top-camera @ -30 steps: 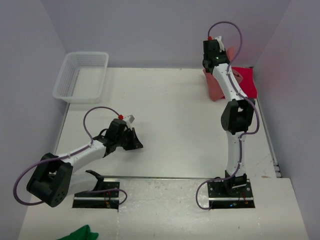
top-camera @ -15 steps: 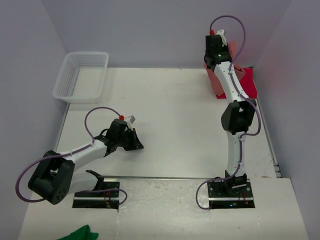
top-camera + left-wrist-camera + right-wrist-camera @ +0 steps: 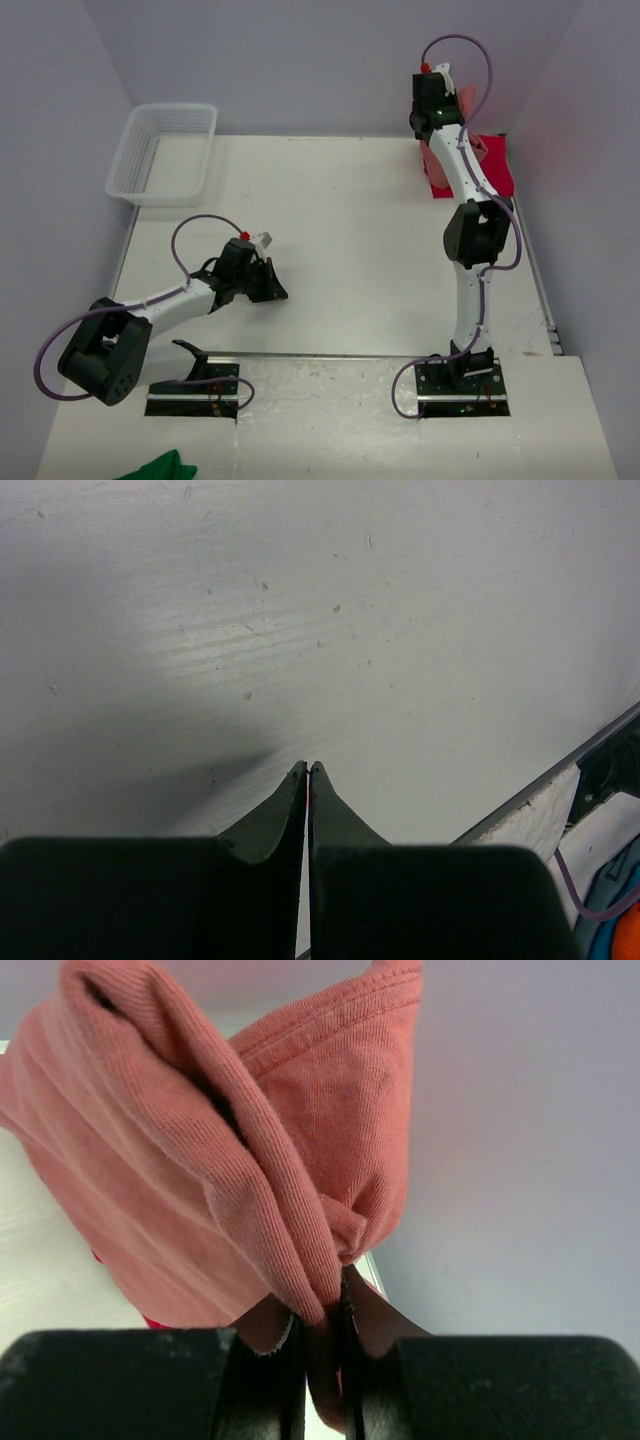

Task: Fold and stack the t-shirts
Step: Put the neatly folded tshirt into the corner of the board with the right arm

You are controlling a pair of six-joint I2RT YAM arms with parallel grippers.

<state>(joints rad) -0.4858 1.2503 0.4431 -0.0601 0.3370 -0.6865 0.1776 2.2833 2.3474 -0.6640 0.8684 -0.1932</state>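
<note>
A dusty salmon-red t-shirt [image 3: 200, 1150] hangs bunched from my right gripper [image 3: 322, 1290], which is shut on a fold of it. In the top view that gripper [image 3: 452, 100] is raised at the table's far right corner, and salmon cloth [image 3: 432, 162] shows below it beside the arm. A brighter crimson t-shirt [image 3: 490, 165] lies on the table under and right of it. My left gripper [image 3: 274, 290] is low over the bare table at the near left. Its jaws [image 3: 307, 772] are shut with nothing between them.
A white mesh basket [image 3: 165, 150] stands at the far left corner. A small green cloth [image 3: 160, 467] lies on the near shelf by the left base. Grey walls close in on the left, back and right. A metal rail [image 3: 560, 780] marks the table's near edge.
My right gripper has lifted the salmon t-shirt a little higher and further back toward the wall, so less cloth shows beside the arm. The left arm has barely shifted.
</note>
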